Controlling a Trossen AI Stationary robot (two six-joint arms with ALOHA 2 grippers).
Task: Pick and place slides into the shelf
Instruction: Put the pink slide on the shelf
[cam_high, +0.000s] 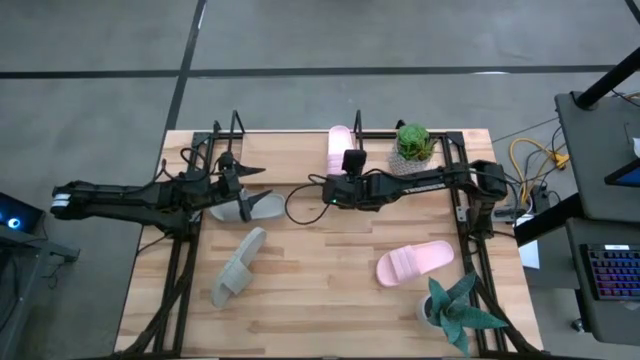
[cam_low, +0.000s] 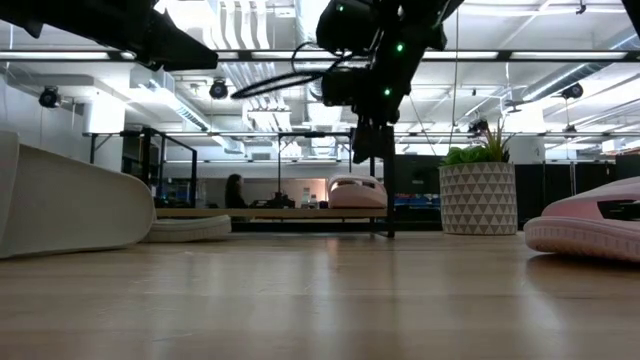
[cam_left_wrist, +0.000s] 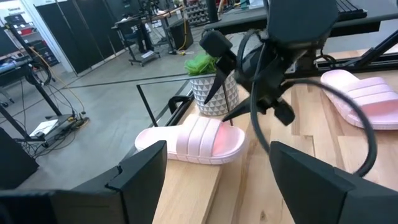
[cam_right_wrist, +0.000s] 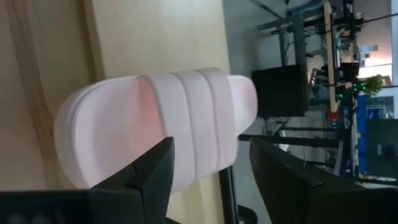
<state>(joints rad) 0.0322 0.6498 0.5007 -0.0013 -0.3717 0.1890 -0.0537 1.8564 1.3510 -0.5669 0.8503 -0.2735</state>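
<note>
On the worktop (cam_high: 330, 290), at 5 o'clock, a pink slide (cam_high: 414, 263); at 7, two grey-green slides (cam_high: 238, 266) lie loose. Left hand (cam_high: 243, 180) open, empty. Right hand (cam_high: 347, 163) open above the pink slide (cam_high: 339, 143) on the shelf (cam_high: 290, 142) at 12, toe hidden.

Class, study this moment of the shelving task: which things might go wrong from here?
1. The pink slide on the shelf overhangs its far edge; the open right gripper just above might nudge it off.
2. The open left gripper hangs over a grey-green slide lying near the shelf; a slanted grasp may slip.
</note>
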